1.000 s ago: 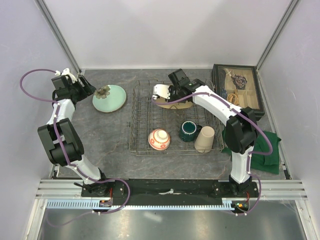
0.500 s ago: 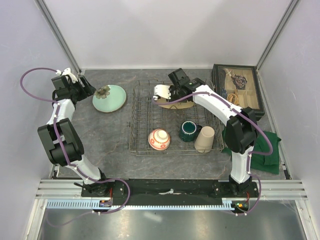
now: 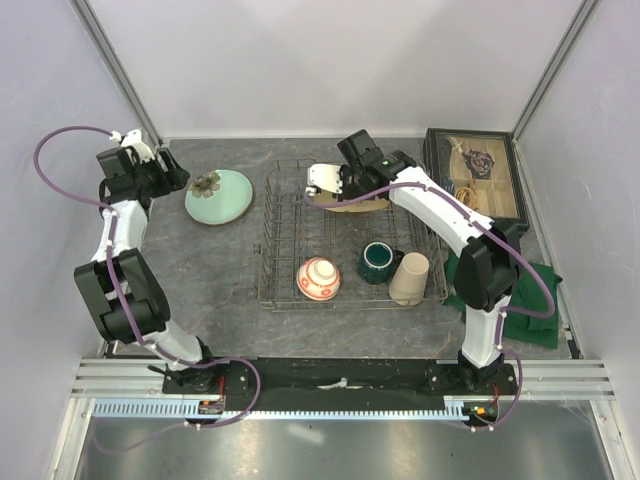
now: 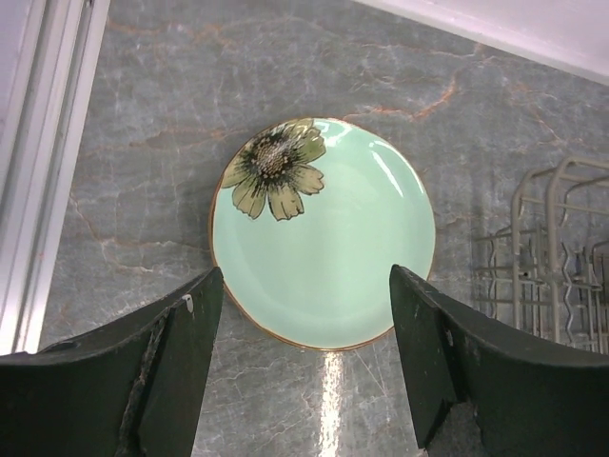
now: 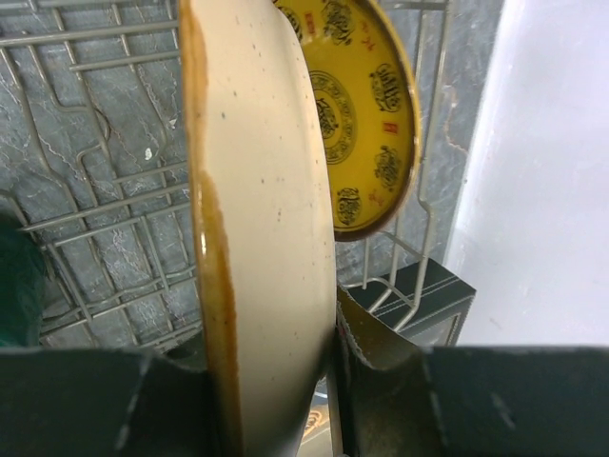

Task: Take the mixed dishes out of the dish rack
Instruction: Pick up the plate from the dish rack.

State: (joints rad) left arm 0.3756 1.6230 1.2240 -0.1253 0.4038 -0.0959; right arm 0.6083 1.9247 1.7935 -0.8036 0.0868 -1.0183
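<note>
rack near row: small red-and-white bowl [image 3: 318,279], dark green mug [image 3: 378,262] and tall beige tumbler [image 3: 409,278] all sit in the dish rack [image 3: 268,245]. They are on the base side of both sets of fingers, well apart from them, with nothing touching them.
right gripper [image 5: 266,357]: fingers [image 5: 381,357] are clamped on the rim of the speckled beige plate [image 5: 257,190], one finger on each face.
beige plate place: edge-on and upright between the right fingers, running up and away from the fingertips over the rack's far part. Rack wires show behind it. Cannot tell if it is clear of the tines yet.
left gripper [image 4: 304,276]: fingers [image 4: 162,371] are wide apart with nothing held.
pale green plate [image 4: 324,233]: flat on the grey table [image 4: 143,95], flower side up. It lies under and just beyond the left fingertips, framed in the gap between them and not touched. The rack edge is off to the outer side of the right-hand finger in that view.
done (judged): one dish of six is out of the rack, the green plate.
in hand (judged): the beige plate is gripped but not set down outside, so it counts as not done.
left (judged): that plate plus gold patterned plate, bowl, mug and tumbler, so five dishes to go.
overall (judged): early in the task, well under halfway.
</note>
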